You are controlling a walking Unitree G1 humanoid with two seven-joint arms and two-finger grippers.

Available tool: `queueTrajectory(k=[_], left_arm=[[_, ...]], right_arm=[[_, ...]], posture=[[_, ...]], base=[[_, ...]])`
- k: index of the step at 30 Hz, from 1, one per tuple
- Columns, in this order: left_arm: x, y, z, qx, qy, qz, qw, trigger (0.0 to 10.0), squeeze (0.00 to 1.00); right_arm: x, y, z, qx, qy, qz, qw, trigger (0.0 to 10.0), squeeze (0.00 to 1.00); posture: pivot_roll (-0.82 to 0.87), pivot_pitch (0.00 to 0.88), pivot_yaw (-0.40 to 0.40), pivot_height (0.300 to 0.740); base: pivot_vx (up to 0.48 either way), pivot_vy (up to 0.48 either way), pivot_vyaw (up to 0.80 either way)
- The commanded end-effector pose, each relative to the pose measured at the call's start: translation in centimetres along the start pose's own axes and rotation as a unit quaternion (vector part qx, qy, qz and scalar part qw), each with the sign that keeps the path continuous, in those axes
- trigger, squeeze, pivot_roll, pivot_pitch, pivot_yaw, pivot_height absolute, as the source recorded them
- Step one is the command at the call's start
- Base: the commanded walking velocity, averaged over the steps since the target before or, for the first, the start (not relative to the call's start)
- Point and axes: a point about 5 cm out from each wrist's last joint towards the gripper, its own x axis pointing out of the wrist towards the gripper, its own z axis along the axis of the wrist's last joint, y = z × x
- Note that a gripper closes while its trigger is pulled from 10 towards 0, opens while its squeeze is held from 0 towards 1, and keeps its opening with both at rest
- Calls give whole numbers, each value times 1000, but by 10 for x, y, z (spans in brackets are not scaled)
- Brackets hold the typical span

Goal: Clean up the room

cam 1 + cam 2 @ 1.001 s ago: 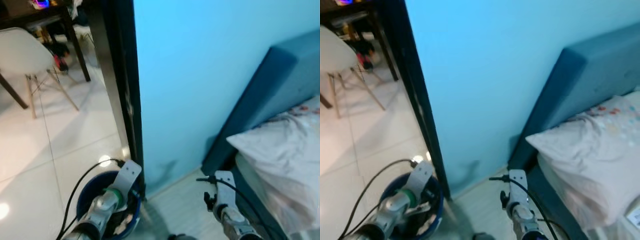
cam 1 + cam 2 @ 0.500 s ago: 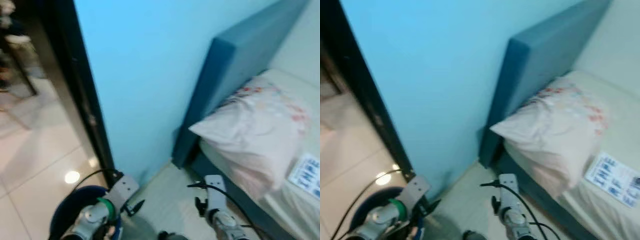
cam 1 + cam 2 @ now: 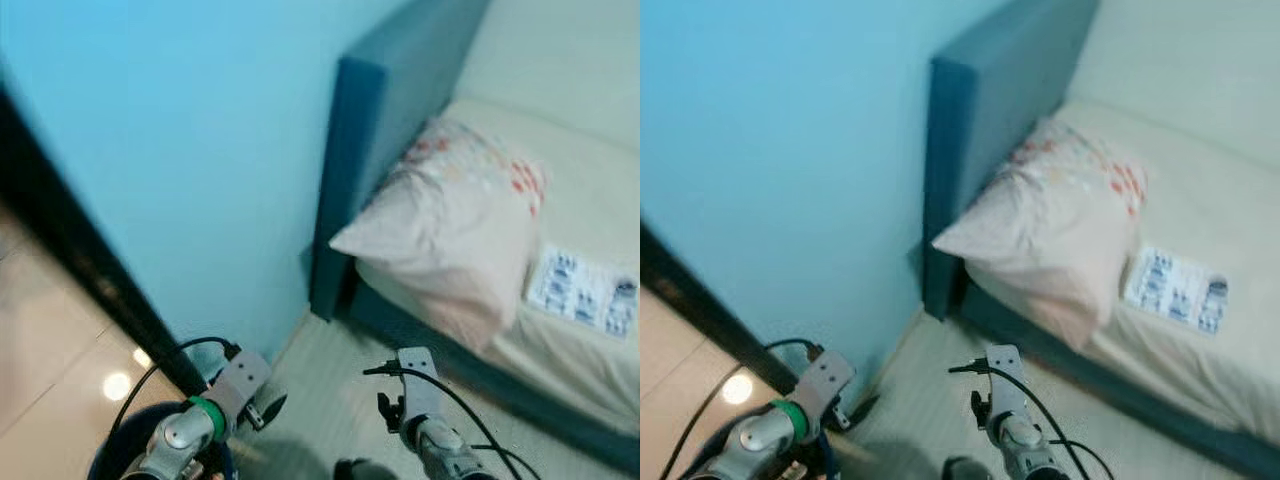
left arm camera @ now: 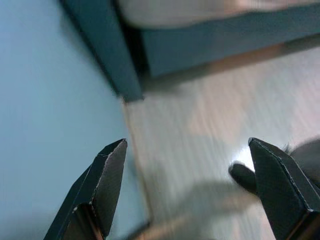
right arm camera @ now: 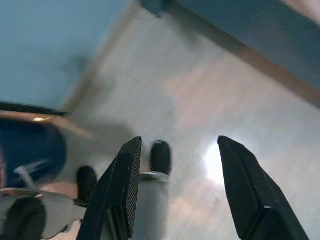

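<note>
Bed (image 3: 590, 330) occupies the right, its blue headboard (image 3: 385, 130) against the light blue wall (image 3: 170, 150); a pillow (image 3: 450, 230) and printed paper (image 3: 583, 290) lie on it. Blue bin (image 5: 27, 147) sits near left by the dark door frame (image 3: 70, 270). Left gripper (image 4: 187, 187) and right gripper (image 5: 177, 187): fingers apart, empty. Judgement: search phase; next move calls for closing on the paper.
</note>
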Motion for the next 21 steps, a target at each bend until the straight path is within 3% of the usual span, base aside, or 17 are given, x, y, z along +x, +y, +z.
queueTrajectory(k=[1, 4, 12, 21], left_arm=[[-1, -5, -4, -13, 4, -4, 1000, 10000, 0], [-1, -3, -3, -22, 2, 6, 1000, 10000, 0], [0, 2, -1, -49, -6, 28, 998, 10000, 0], [2, 12, 3, -111, -14, 77, 991, 10000, 0]], right_arm=[[-1, 1, -4, -6, 8, 2, 1000, 10000, 0], [-1, 2, -4, -6, 8, 4, 1000, 10000, 0], [-1, 3, -5, -12, 9, 8, 1000, 10000, 0], [-1, 3, -4, -15, 6, 8, 1000, 10000, 0]], posture=[[119, 37, 33, 740], [121, 35, 31, 740], [120, 35, 28, 740], [119, 46, 18, 740]], base=[[0, 0, -800], [0, 0, -800], [0, 0, 0], [0, -66, 0]])
